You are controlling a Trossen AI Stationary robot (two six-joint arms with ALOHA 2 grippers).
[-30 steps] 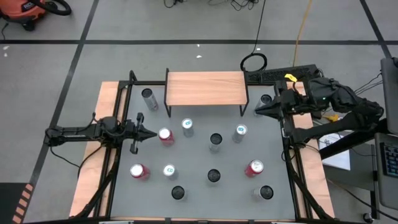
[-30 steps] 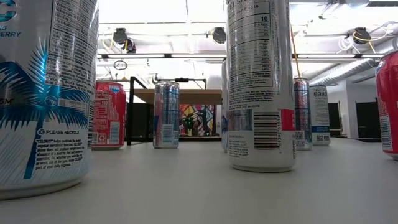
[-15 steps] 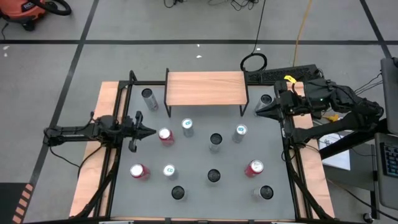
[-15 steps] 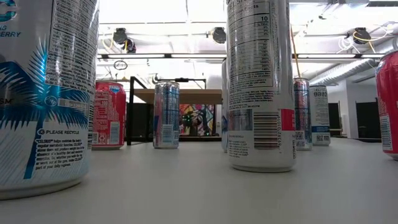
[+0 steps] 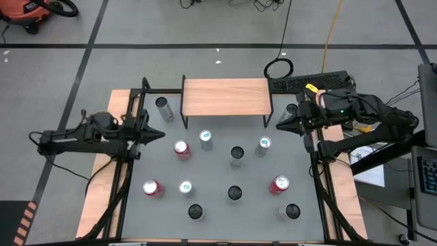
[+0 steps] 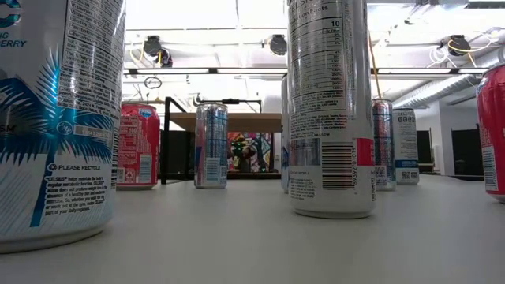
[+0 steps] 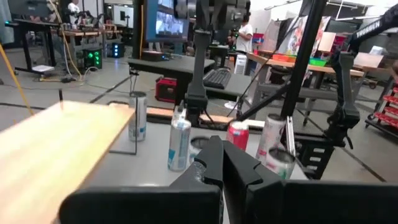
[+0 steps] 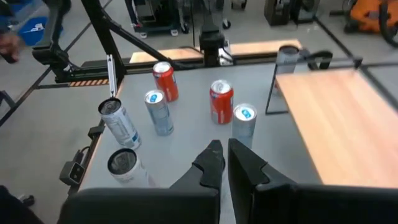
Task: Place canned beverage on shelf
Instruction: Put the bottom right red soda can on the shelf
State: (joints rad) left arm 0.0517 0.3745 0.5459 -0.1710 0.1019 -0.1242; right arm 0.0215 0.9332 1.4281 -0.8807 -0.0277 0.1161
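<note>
Wooden shelf (image 5: pixel 225 96), long axis left–right, at the tabletop's (image 5: pixel 218 181) far edge, between left claw (image 5: pixel 160 134) and right claw (image 5: pixel 279 125), both pressed together, empty.

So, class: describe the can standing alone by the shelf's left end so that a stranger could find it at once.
Start at the wooden shelf at the table's far edge. Just off its left end stands one silver can, next to the shelf's left legs. Unlike the other cans in front of the shelf, it sits alone in the far-left corner, and like some of them it has a dark top.
</note>
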